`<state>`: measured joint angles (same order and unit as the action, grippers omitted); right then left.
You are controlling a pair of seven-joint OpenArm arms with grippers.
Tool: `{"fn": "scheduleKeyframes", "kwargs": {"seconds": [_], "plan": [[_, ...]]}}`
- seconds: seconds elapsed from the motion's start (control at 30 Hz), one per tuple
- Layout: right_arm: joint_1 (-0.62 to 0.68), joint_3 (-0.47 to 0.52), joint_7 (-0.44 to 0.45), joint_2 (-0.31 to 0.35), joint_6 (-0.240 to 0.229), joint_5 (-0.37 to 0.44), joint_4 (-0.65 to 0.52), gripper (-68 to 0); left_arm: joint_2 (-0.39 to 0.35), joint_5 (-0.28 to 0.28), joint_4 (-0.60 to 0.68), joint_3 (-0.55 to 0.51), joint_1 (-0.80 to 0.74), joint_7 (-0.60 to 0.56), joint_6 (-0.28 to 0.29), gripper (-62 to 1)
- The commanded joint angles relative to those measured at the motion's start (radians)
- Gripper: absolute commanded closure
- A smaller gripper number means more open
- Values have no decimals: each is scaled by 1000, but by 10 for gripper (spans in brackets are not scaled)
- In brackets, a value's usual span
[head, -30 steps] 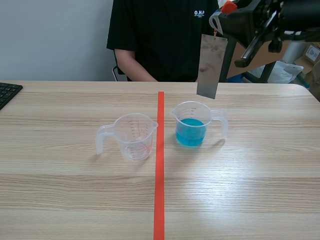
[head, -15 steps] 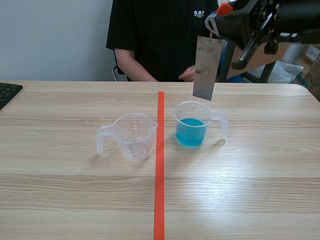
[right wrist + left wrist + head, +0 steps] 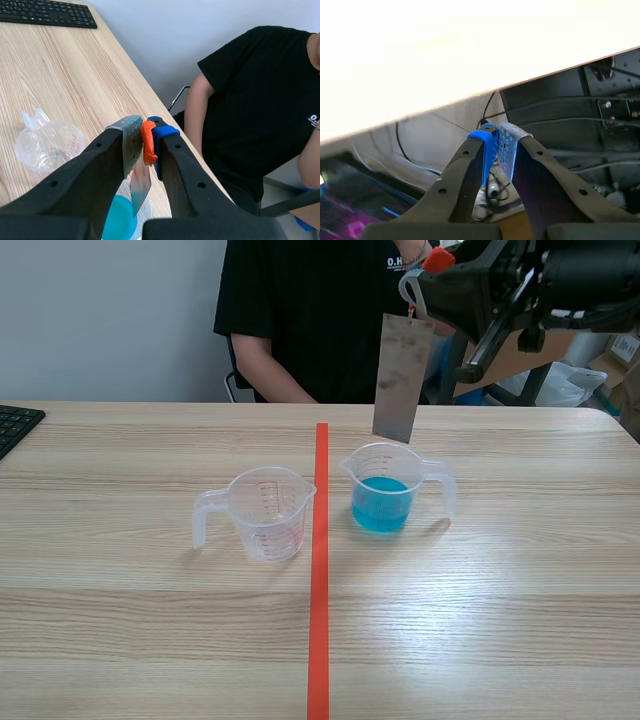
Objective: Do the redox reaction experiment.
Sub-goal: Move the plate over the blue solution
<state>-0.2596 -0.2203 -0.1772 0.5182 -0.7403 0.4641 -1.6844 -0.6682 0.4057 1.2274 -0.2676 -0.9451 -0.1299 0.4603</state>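
Shirt — white print "O.H", rest hidden.

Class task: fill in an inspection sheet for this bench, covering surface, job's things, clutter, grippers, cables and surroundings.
Surface: wooden table, orange-red tape line down its middle.
Job's things: empty clear cup; cup of blue liquid; metal sheet hanging above that cup's rim.
Clutter: keyboard at the table's edge.
Grippers: right gripper shut on orange tab carrying the sheet; left gripper shut on nothing.
Cables: black cables ahead of the left gripper.
Surroundings: person seated across the table.

Right claw raised high, clamped; left claw closed, pads together.
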Motion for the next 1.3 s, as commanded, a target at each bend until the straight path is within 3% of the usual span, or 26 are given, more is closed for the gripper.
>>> {"fn": "scheduleKeyframes", "kwargs": {"seconds": [0.0,0.27,0.4,0.57,0.8,1.03,1.27], "plan": [[-20,5,15,8,-5,12,-14,-15,-43,25,32,-1,-1,-36,9,-23],[-20,5,14,8,-5,12,-14,-15,-232,19,61,30,154,-84,80,-23],[-20,5,15,8,-5,12,-14,-15,-292,19,69,135,293,-91,90,-23],[-20,5,15,8,-5,12,-14,-15,-301,15,82,285,498,-91,90,-23],[-20,5,15,7,-5,12,-14,-15,-264,-14,109,497,766,-79,89,-23],[-20,5,14,7,-5,12,-14,-15,-162,-26,109,675,1015,-53,85,-23],[-20,5,15,7,-5,12,-14,-15,-25,-33,109,818,1191,44,3,-23]]}}
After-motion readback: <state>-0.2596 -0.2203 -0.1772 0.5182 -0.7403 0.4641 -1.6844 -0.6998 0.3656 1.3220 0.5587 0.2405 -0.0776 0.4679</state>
